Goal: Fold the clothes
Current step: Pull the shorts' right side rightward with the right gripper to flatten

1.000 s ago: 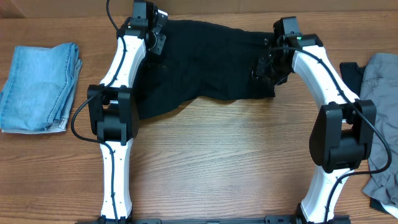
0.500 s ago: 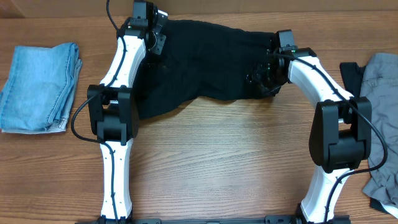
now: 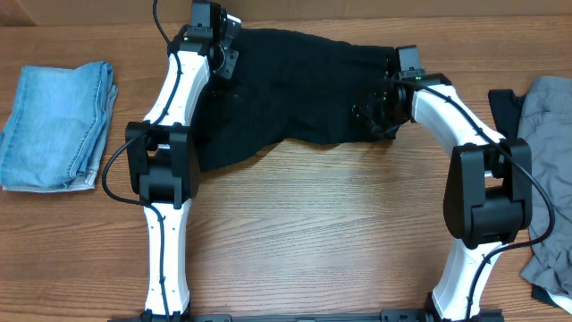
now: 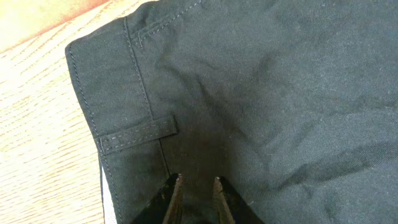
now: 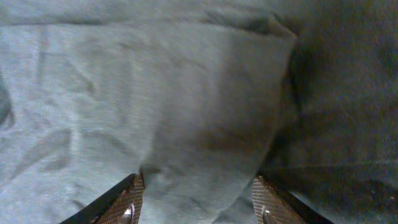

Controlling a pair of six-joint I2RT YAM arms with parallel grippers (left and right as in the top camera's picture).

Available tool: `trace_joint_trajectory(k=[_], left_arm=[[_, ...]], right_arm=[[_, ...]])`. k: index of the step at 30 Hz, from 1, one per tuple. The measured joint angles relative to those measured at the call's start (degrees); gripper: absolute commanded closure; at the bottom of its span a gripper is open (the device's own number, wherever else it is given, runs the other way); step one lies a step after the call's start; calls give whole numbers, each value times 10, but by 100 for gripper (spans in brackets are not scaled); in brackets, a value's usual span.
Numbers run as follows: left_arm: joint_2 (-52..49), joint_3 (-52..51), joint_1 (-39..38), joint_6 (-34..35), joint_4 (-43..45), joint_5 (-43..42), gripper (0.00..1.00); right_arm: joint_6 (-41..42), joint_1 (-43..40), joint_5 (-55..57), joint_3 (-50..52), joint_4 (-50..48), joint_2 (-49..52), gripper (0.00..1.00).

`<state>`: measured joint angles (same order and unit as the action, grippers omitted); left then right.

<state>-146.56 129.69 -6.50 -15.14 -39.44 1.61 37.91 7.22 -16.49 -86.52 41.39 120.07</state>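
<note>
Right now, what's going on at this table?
The robot's two claws are working on black shorts spread at the far side of the table. The left claw sits at the waistband corner, jaws only slightly apart. The right claw stands open over a raised fold at the other end. Folded denim lies to the left, a grey garment to the right.

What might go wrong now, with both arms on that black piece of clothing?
1. The left gripper sits at the waistband corner of the black garment with its jaws barely apart. A shallow bite there may slip out on lifting.
2. The right gripper straddles a hump of cloth with its jaws wide. Closing there might catch extra layers and bunch the fold.
3. The garment lies creased and skewed, so a fold made now could come out crooked.
</note>
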Motion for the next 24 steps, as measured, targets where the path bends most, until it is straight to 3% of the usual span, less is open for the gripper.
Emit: trace_joint_trajectory(k=[1, 5, 6, 12, 19, 24], left_arm=[[0, 0, 0, 0, 0, 0, 78], [0, 0, 0, -2, -1, 0, 82], [0, 0, 0, -3, -1, 0, 82], [0, 0, 0, -5, -2, 2, 89], [0, 0, 0, -18, -3, 10, 89], [0, 0, 0, -18, -5, 21, 89]], right_arm=[[2, 0, 0, 3, -1, 0, 47], [11, 0, -3, 7, -18, 0, 92], [10, 0, -3, 7, -19, 0, 96], [-16, 0, -9, 7, -9, 0, 96], [-97, -26, -14, -8, 111, -20, 96], [-141, -71, 14, -25, 213, -115, 96]])
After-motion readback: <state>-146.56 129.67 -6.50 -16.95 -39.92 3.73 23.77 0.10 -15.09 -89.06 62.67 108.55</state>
